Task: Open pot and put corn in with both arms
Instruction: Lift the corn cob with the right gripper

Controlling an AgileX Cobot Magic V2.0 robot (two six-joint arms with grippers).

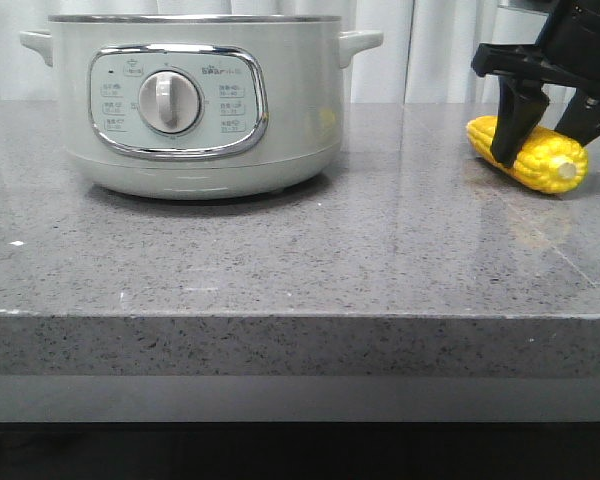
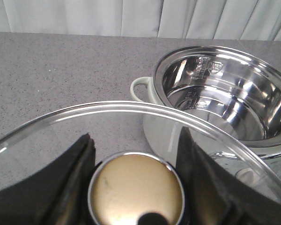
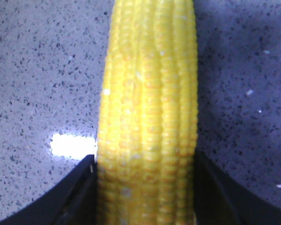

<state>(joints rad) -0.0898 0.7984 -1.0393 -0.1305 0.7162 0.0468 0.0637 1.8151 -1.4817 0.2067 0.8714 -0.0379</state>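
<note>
The pale mint-white pot (image 1: 290,120) stands at the back left of the grey counter with its dial facing me. In the left wrist view the pot (image 2: 154,126) is open and its steel inside is bare. My left gripper (image 2: 136,187) is shut on the round brass-coloured knob (image 2: 131,197) of the glass lid (image 2: 61,140) and holds the lid beside the pot; it does not show in the front view. The yellow corn (image 1: 550,160) lies at the right of the counter. My right gripper (image 1: 545,145) straddles it, with fingers pressed on both sides of the cob (image 3: 150,108).
White curtains (image 1: 440,50) hang behind the counter. The counter's front edge (image 1: 300,315) runs across the lower part of the front view. Bare counter (image 1: 410,190) lies between the pot and the corn.
</note>
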